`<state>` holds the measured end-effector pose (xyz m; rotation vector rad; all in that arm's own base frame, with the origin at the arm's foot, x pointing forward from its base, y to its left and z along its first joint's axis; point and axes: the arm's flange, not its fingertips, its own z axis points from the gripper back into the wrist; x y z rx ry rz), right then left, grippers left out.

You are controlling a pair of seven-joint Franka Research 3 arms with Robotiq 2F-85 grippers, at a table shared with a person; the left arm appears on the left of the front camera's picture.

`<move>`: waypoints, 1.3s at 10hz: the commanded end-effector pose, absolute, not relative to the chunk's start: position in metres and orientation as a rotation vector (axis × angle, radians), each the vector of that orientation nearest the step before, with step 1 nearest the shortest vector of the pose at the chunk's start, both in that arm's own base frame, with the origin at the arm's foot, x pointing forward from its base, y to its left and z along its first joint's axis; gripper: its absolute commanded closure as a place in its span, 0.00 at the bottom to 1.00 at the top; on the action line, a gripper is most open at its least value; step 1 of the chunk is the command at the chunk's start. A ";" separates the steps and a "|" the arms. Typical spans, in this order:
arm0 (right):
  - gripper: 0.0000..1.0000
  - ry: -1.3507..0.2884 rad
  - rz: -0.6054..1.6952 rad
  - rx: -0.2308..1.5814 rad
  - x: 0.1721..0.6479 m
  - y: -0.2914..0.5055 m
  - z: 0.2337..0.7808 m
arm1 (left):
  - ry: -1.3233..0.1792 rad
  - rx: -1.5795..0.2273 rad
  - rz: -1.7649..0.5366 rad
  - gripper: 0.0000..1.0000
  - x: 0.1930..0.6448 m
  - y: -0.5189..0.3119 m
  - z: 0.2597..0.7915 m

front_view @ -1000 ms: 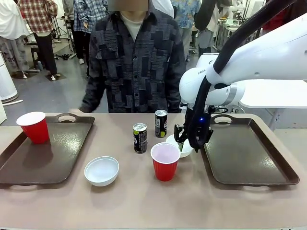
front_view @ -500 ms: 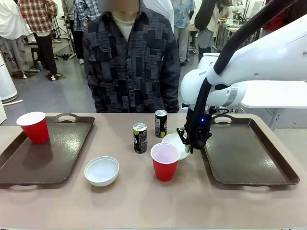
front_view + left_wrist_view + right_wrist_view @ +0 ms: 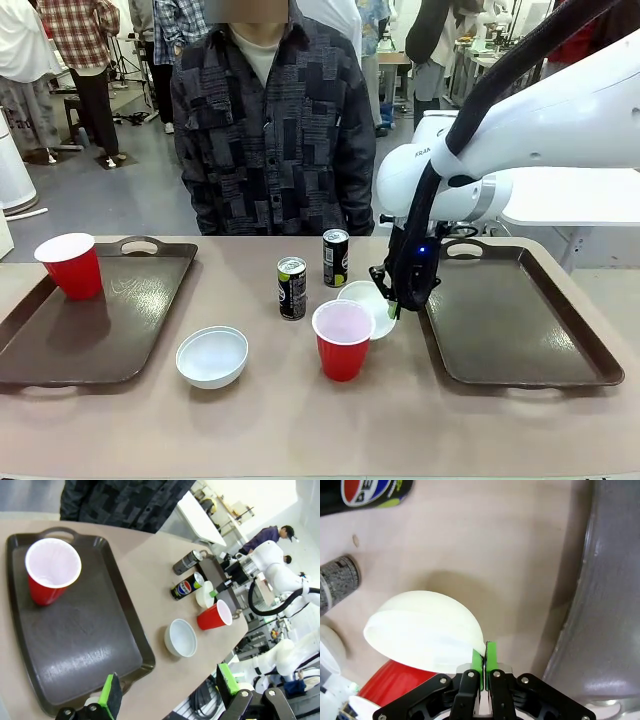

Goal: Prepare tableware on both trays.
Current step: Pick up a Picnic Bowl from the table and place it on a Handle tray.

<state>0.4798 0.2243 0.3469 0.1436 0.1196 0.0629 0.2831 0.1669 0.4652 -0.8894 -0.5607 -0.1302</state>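
Front view first: my right gripper [image 3: 391,301] hangs low over the table [image 3: 300,430] just left of the right tray [image 3: 520,335], jaws pinching the rim of the held bowl [image 3: 362,297], which sits tilted, its pinched edge raised. The middle cup [image 3: 342,340] stands upright right in front of that bowl. The near can [image 3: 292,288] and far can [image 3: 335,257] stand upright to the left of it, apart from each other. The second bowl [image 3: 212,356] rests on the table between the middle cup and the left tray [image 3: 100,340], and the tray cup [image 3: 70,265] stands in that tray's far left corner. A person [image 3: 270,130] stands at the far edge. Over to the left wrist view: my left gripper [image 3: 169,689] hovers high, back from the near rim of the left tray, jaws spread wide with nothing between them. Right wrist view now: green pads pressed together on the thin rim of the held bowl, the bowl tipped with a shadow under it, the right tray's rim beside it, the middle cup's red wall below.
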 end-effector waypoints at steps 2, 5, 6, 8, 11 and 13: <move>1.00 0.088 -0.072 0.130 0.474 0.212 0.382 | -0.576 -0.902 -0.135 0.00 0.283 0.168 0.466; 1.00 0.116 -0.177 0.062 0.462 0.186 0.451 | -0.576 -0.902 -0.135 0.00 0.283 0.168 0.466; 1.00 0.144 -0.194 0.033 0.456 0.177 0.467 | -0.576 -0.902 -0.135 0.00 0.283 0.168 0.466; 1.00 0.212 -0.206 0.008 0.435 0.163 0.489 | -0.576 -0.902 -0.135 0.00 0.283 0.168 0.466; 1.00 0.176 -0.189 0.033 0.438 0.163 0.483 | -0.576 -0.902 -0.135 0.00 0.283 0.168 0.466; 1.00 0.176 -0.189 0.033 0.438 0.163 0.483 | -0.576 -0.902 -0.135 0.00 0.283 0.168 0.466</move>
